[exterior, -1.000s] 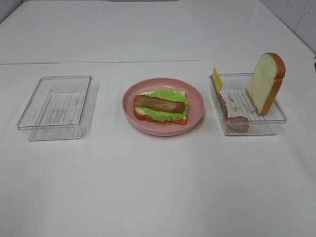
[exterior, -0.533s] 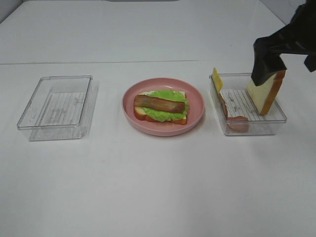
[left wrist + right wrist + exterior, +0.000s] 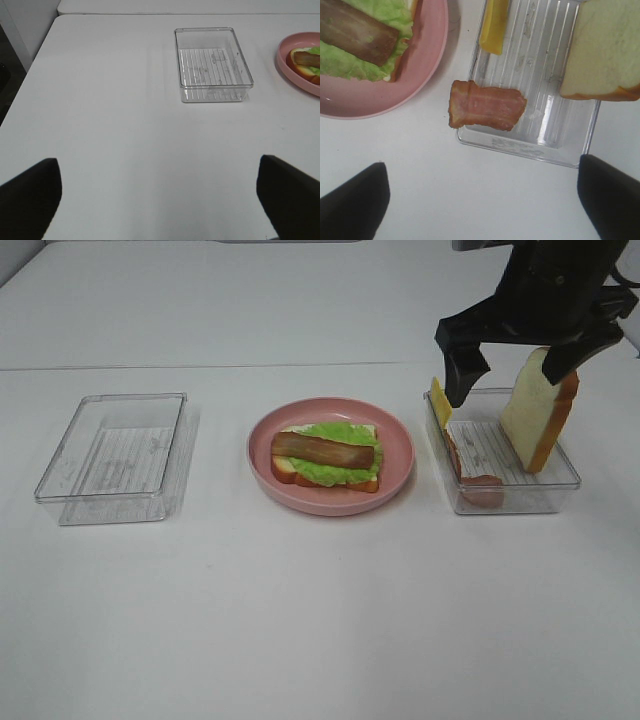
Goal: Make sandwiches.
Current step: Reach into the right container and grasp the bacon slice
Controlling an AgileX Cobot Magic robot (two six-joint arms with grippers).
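Right end effector (image 3: 512, 372) gapes empty above the white bread slice (image 3: 538, 412) leaning in a clear plastic tray (image 3: 512, 498); the lettuce-and-bacon sandwich (image 3: 327, 457) sits apart on a round pink plate (image 3: 401, 447).

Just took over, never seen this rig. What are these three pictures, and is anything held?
A robot with two arms, each ending in a gripper. One picture comes from a high camera; the other two from cameras on the wrists. On the table: a clear tray, a plate with a half-built sandwich, and a second tray with a leaning bread slice, cheese and bacon. The right gripper hovers open over that tray; the left gripper is open too. Nothing is held.
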